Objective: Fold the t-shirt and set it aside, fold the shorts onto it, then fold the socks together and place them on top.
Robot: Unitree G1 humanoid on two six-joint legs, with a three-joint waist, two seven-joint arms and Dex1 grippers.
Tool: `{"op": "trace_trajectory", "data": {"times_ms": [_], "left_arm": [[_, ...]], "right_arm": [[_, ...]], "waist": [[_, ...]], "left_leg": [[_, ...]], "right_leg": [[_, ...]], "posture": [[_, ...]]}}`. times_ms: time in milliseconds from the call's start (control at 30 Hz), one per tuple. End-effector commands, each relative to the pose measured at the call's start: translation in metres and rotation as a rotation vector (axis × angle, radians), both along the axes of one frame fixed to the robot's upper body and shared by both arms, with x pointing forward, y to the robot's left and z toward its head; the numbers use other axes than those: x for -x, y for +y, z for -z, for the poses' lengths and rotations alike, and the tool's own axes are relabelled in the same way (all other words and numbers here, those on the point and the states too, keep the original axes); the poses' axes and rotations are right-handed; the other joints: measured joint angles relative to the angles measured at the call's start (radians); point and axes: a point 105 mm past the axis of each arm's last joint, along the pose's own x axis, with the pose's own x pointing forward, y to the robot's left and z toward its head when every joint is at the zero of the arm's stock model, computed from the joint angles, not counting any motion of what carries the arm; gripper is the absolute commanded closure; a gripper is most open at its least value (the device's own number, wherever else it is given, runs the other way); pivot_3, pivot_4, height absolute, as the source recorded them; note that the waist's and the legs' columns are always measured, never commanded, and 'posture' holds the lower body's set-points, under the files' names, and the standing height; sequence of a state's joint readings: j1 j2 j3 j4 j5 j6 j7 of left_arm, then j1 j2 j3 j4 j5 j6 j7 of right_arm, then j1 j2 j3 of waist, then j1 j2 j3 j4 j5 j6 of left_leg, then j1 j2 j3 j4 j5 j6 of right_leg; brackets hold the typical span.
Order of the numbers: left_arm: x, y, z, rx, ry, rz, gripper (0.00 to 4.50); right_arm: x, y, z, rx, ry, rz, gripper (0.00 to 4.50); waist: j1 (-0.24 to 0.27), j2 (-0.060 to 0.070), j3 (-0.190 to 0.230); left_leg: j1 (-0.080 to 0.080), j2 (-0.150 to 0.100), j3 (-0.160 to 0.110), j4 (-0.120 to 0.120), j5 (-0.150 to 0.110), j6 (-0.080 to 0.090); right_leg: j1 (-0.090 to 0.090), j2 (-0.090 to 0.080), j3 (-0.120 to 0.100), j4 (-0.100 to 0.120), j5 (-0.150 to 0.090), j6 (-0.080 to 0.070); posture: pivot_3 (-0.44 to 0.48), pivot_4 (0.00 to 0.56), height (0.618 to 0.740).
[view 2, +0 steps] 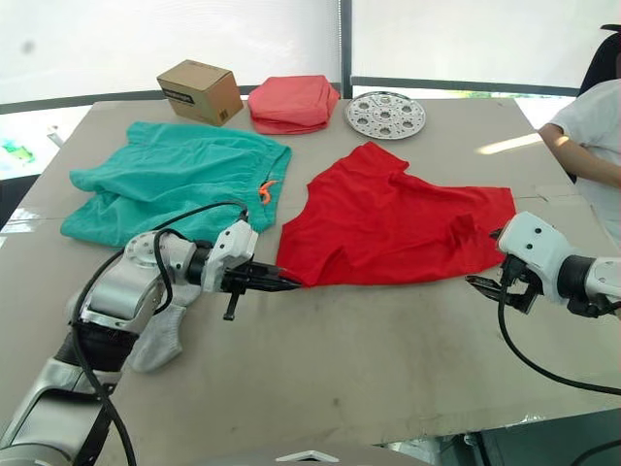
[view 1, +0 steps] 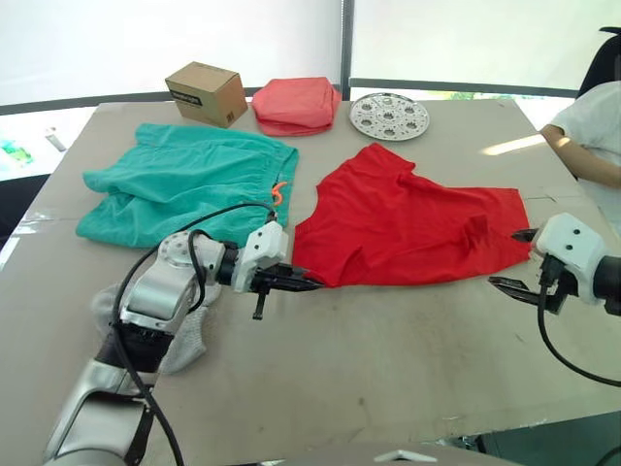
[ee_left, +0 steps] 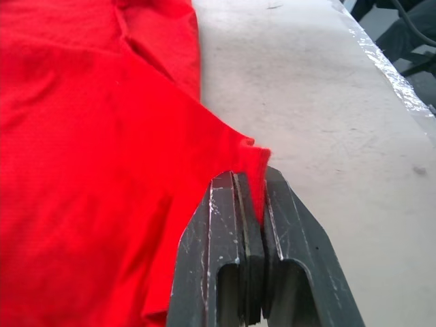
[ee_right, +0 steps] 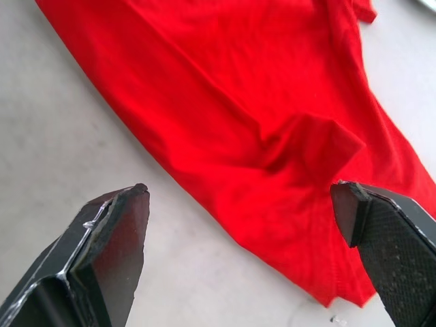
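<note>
**A:** The t-shirt (view 1: 408, 228) lies spread mid-table, beside the shorts (view 1: 184, 180). The left gripper (ee_left: 253, 197) is pinched on just its corner tip, so imo it slips out on any tug.

**B:** Yeah, and the right gripper (ee_right: 242, 204) gapes wide at the other end, gripping nothing. With 1 corner held, the fold skews.

My left gripper (ee_left: 251, 204) has scuffed, matt black fingers, pinched on thin, smooth red cloth of the t-shirt (view 1: 408, 228). My right gripper (ee_right: 248, 218) has black pads (ee_right: 392, 238) finely textured. The shorts (view 1: 184, 180) look soft, slightly fuzzy teal fabric. The table (view 1: 388, 359) is matt, rough beige. The perforated plate (view 1: 389, 116) gleams like metal; the box (view 1: 205, 92) is plain cardboard.
</note>
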State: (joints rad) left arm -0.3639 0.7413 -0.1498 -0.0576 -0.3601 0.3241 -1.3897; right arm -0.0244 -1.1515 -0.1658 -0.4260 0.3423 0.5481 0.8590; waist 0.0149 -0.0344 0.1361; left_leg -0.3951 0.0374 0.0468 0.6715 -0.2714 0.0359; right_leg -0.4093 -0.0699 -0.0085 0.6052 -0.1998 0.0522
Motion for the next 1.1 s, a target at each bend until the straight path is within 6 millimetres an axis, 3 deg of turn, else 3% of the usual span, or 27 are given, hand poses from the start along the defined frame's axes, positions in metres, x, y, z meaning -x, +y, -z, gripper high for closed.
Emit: {"op": "trace_trajectory", "data": {"times_ms": [33, 333, 567, 667, 933, 1100], "left_arm": [[0.009, 0.004, -0.013, 0.008, -0.039, -0.002, 4.42], [0.027, 0.023, -0.004, -0.076, -0.013, -0.003, 4.42], [0.029, 0.021, -0.004, -0.071, -0.048, -0.028, 4.42], [0.03, 0.018, -0.005, -0.058, -0.06, -0.043, 4.5], [0.033, 0.016, -0.005, -0.04, -0.073, -0.066, 4.5], [0.03, 0.013, -0.011, 0.03, -0.063, -0.101, 4.5]], "right_arm": [[-0.02, -0.006, -0.007, 0.162, -0.05, -0.075, 0.0], [-0.076, 0.012, 0.002, 0.21, -0.015, -0.203, 0.0], [-0.098, 0.03, 0.004, 0.184, 0.1, -0.273, 0.0], [-0.097, 0.029, 0.005, 0.201, 0.157, -0.285, 0.84], [-0.097, 0.024, 0.011, 0.219, 0.215, -0.287, 4.47], [-0.08, 0.018, 0.0, 0.16, 0.214, -0.289, 4.47]], "waist": [[-0.005, 0.001, 0.001], [-0.003, 0.003, 0.002], [-0.002, 0.006, 0.004], [-0.002, 0.006, 0.004], [-0.003, 0.006, 0.004], [0.002, 0.006, 0.004]], "left_leg": [[0.0, 0.001, 0.0, 0.0, 0.0, 0.0], [0.001, 0.001, 0.004, -0.002, 0.0, 0.0], [0.0, 0.0, 0.006, -0.001, 0.0, 0.0], [0.0, 0.0, 0.006, -0.002, 0.0, 0.0], [0.0, 0.0, 0.006, -0.001, 0.0, 0.0], [0.0, 0.0, 0.006, -0.001, 0.0, 0.0]], "right_leg": [[-0.001, 0.0, 0.001, 0.0, 0.0, 0.0], [-0.002, 0.001, 0.002, 0.0, 0.0, 0.0], [-0.002, 0.0, 0.002, 0.0, 0.0, 0.0], [-0.002, 0.001, 0.002, 0.001, 0.0, 0.0], [-0.002, 0.001, 0.002, 0.001, 0.0, 0.0], [-0.002, 0.001, 0.002, 0.001, 0.0, 0.0]], "posture": [[0.0, 0.15, 0.74], [0.0, 0.15, 0.74], [0.0, 0.15, 0.74], [0.0, 0.15, 0.74], [0.0, 0.15, 0.74], [0.0, 0.15, 0.74]]}}
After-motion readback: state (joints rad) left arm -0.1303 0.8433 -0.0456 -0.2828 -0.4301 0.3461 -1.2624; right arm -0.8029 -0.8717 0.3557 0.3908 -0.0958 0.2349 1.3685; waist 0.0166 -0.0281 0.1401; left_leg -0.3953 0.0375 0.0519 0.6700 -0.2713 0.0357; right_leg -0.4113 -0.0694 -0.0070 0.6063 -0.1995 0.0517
